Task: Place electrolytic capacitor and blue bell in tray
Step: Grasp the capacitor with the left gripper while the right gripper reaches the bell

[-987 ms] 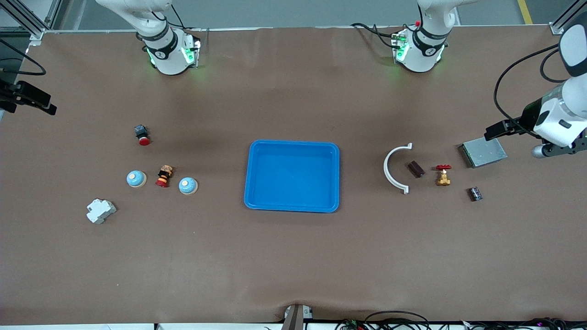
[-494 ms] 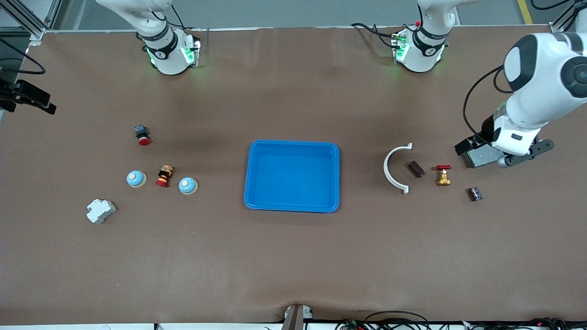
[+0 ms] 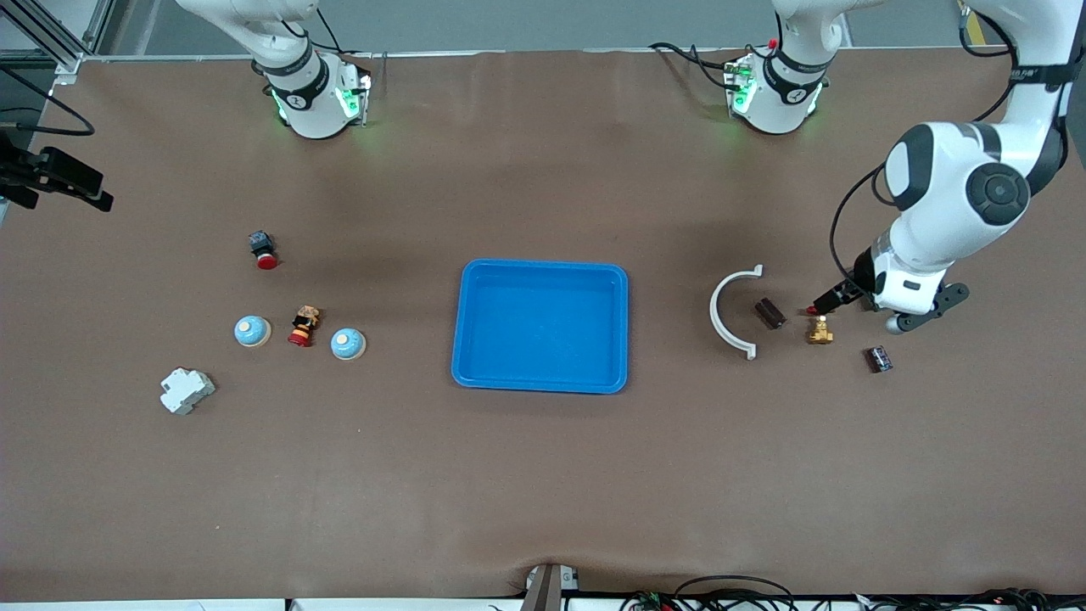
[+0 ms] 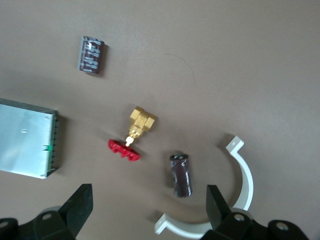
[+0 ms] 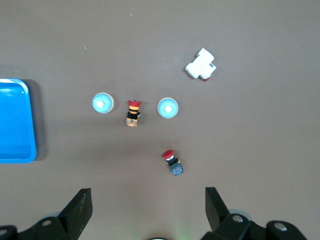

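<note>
The blue tray [image 3: 543, 327] lies empty mid-table and shows at the edge of the right wrist view [image 5: 15, 120]. Two blue bells [image 3: 348, 344] [image 3: 252, 331] sit toward the right arm's end, also in the right wrist view [image 5: 102, 103] [image 5: 167, 108]. Two dark cylindrical capacitors [image 3: 770, 313] [image 3: 879, 359] lie toward the left arm's end. My left gripper [image 3: 831, 297] [image 4: 149, 215] is open and empty above the table, with the maroon capacitor [image 4: 181, 175] near one finger. The black one [image 4: 90, 55] lies farther off. My right gripper [image 5: 149, 215] is open, empty and high.
A brass valve with a red handle [image 3: 820, 327] lies between the capacitors, a white curved clamp [image 3: 734, 312] beside the maroon one, and a grey metal box [image 4: 27, 145] under the left arm. Two red push buttons [image 3: 263, 250] [image 3: 303, 327] and a white breaker [image 3: 187, 390] lie near the bells.
My left arm has swung in from the table's end, passed over the grey box and come down over the valve. The right arm has barely moved.
</note>
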Robot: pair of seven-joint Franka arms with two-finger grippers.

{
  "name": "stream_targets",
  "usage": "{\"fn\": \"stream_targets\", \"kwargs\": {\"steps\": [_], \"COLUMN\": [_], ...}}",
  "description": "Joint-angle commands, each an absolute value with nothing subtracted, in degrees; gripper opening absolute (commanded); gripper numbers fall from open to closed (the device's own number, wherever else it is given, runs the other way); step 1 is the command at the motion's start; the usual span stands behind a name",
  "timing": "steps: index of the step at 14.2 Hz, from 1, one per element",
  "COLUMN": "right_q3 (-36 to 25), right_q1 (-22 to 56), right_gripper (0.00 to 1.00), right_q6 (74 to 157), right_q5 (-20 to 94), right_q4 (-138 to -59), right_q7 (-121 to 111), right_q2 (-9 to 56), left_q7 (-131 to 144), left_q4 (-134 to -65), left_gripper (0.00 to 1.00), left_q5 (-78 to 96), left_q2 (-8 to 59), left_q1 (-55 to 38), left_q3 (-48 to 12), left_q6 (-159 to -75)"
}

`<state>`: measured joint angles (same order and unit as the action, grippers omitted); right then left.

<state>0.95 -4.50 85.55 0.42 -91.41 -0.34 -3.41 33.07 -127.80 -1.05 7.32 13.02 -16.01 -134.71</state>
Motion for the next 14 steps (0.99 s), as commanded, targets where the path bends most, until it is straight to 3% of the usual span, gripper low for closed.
{"fn": "stream_targets", "kwargs": {"steps": [1, 4, 10, 14], "right_q3": [0.8, 0.8, 0.8, 0.6], "right_q1": [-0.3, 4.1, 6.2, 5.5], "right_gripper": [1.00, 1.00, 1.00, 1.00], "right_q6": [88.1, 91.3, 107.6, 108.9], "right_q5": [0.8, 0.8, 0.8, 0.8], "right_q4": [-92.7, -94.4, -106.8, -107.4], "right_q7": [5.9, 14.7, 15.9, 15.9], "right_q2": [-2.9, -1.7, -1.6, 1.0], "left_q7": [35.9, 37.9, 42.7, 43.3], "left_q4": [-127.4, -127.6, -127.6, -127.8], "left_gripper": [1.00, 1.00, 0.90, 0.89], "left_q5": [-3.4, -3.9, -4.0, -4.0], "left_q2": [9.8, 11.6, 15.8, 18.5], "left_q1": [12.8, 12.7, 10.1, 10.0], "left_q3": [-16.3, -16.3, -16.3, -16.3], "left_q6": [-136.4, -138.2, -143.0, -145.4]}}
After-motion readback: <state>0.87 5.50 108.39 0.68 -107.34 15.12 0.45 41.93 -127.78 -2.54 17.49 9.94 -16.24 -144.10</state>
